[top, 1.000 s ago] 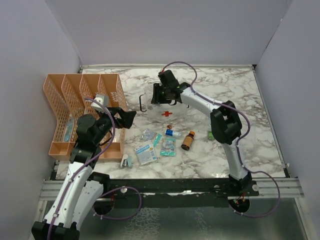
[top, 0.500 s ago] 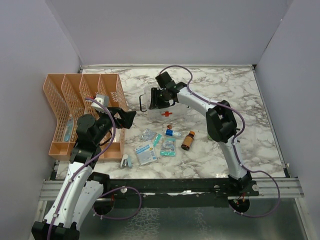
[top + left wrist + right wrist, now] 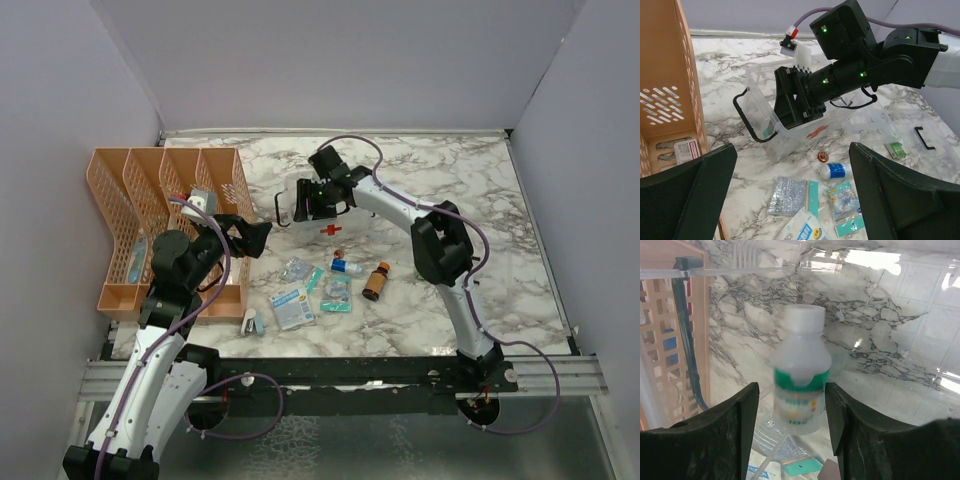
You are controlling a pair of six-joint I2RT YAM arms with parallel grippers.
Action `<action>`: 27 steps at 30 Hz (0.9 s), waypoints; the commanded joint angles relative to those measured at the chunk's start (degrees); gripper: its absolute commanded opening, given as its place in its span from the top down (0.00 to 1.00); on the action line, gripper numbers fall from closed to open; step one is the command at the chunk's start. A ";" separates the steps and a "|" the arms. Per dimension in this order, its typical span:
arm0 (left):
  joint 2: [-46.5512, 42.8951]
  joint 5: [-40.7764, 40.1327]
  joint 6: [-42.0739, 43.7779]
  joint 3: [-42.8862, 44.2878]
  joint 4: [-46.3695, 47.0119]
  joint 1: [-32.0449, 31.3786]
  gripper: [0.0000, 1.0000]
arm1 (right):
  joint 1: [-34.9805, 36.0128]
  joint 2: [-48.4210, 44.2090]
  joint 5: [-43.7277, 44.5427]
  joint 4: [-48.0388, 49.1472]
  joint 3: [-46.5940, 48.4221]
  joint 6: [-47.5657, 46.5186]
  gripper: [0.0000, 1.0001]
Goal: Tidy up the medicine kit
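The medicine kit (image 3: pixel 331 229) is a clear box with a red cross (image 3: pixel 816 132) and a black handle (image 3: pixel 747 120), lying open at mid table. My right gripper (image 3: pixel 305 200) reaches into its left end. In the right wrist view a white bottle with a green label (image 3: pixel 801 385) sits blurred between the parted fingers (image 3: pixel 730 435), with a gap on the left side, against the clear kit wall (image 3: pixel 890 300). My left gripper (image 3: pixel 255 235) is wide open and empty, hovering (image 3: pixel 795 200) over the right edge of the orange organizer.
An orange lattice organizer (image 3: pixel 165 220) stands at the left. Near the kit lie an amber bottle (image 3: pixel 376 281), a blue-labelled vial (image 3: pixel 347 267), a small orange cap (image 3: pixel 339 253), several sachets (image 3: pixel 291 307), a green packet (image 3: pixel 421 268) and a small grey item (image 3: pixel 251 322).
My right gripper has moved left and nearer, into the kit's left end. The bottle between its fingers now looks blurred. The left arm has not moved.
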 commanded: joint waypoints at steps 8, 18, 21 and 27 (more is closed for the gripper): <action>-0.83 -0.14 0.78 0.01 0.99 -0.10 0.01 | 0.94 -1.94 0.93 -0.45 1.65 0.89 0.43; -0.90 -0.32 0.70 0.01 0.82 -0.17 0.01 | 0.97 -10.80 11.98 -0.87 1.73 1.96 0.43; -0.91 -0.23 0.67 0.02 0.82 -0.13 0.01 | 0.92 -16.52 16.13 1.23 -3.01 2.76 0.43; -0.56 -0.14 0.59 -0.01 0.80 -0.16 0.01 | 0.92 -33.81 23.61 7.27 -21.39 4.47 0.44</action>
